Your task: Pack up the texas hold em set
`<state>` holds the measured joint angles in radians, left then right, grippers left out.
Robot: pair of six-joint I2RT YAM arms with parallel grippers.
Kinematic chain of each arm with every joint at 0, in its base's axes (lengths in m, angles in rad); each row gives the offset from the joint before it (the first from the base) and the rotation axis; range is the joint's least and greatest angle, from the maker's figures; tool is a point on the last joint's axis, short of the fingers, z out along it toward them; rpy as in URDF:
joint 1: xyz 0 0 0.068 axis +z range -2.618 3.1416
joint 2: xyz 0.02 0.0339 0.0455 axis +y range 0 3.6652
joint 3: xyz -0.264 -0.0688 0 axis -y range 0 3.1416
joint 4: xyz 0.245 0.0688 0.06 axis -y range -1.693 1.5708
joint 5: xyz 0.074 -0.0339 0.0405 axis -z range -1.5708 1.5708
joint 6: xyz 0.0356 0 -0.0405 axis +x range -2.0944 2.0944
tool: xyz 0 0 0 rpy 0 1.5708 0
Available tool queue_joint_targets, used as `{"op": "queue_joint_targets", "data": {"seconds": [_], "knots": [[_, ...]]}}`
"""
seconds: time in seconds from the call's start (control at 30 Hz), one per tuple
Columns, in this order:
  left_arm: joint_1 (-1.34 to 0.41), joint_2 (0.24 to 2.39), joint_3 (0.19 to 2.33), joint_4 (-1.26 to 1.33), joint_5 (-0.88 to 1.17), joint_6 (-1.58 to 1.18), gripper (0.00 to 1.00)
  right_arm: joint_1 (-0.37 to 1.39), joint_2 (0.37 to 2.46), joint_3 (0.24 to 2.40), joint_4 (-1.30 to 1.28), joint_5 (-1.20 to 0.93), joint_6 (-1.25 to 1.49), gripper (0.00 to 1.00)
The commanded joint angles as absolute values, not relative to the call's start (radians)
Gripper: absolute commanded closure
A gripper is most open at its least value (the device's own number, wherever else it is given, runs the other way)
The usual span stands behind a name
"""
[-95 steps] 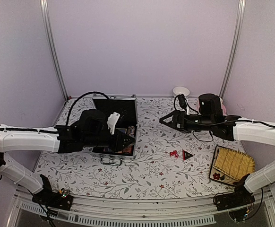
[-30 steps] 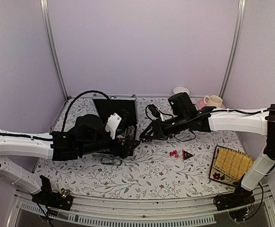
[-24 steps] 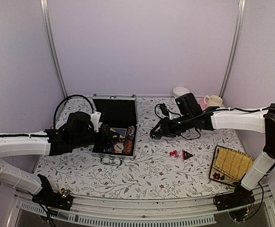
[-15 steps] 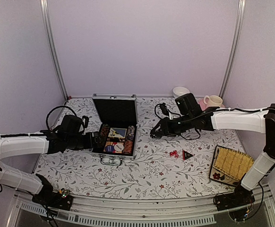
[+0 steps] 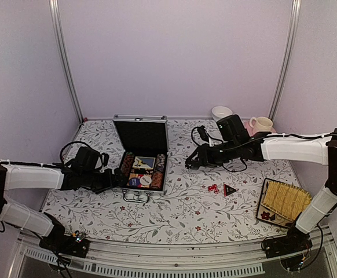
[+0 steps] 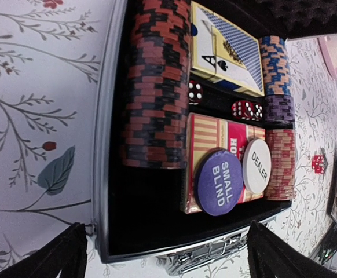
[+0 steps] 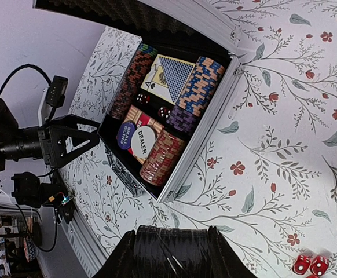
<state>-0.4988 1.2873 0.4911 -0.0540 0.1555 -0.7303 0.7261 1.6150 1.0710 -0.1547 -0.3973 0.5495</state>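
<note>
Lying open on the desk (image 5: pixel 180 214), the case (image 5: pixel 140 136) holds chips (image 6: pixel 154 87), cards (image 6: pixel 226 49) and dice (image 6: pixel 246 109). Left gripper (image 5: pixel 115 179) gapes wide just beside its left wall; right gripper (image 5: pixel 190 164), right of it, grips a black chip stack (image 7: pixel 171 255).

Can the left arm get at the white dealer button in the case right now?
Probably yes: its open fingers face the case, the lid stands up at the back, and the button lies on top, uncovered.
</note>
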Motion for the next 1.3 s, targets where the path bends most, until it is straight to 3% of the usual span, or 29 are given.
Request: {"op": "queue_joint_targets", "data": {"seconds": [0.0,0.67,1.27], "knots": [[-0.494,1.330,0.483,0.051,0.245,-0.718,0.04,0.730,1.576,1.058,-0.115,-0.388,0.558,0.86],[-0.769,1.706,0.798,0.168,0.308,-0.643,0.05,0.731,1.485,0.994,-0.153,-0.277,0.588,0.85],[-0.865,1.995,1.088,0.378,0.322,-0.633,0.05,0.730,1.398,0.945,-0.215,-0.133,0.642,0.84]]}}
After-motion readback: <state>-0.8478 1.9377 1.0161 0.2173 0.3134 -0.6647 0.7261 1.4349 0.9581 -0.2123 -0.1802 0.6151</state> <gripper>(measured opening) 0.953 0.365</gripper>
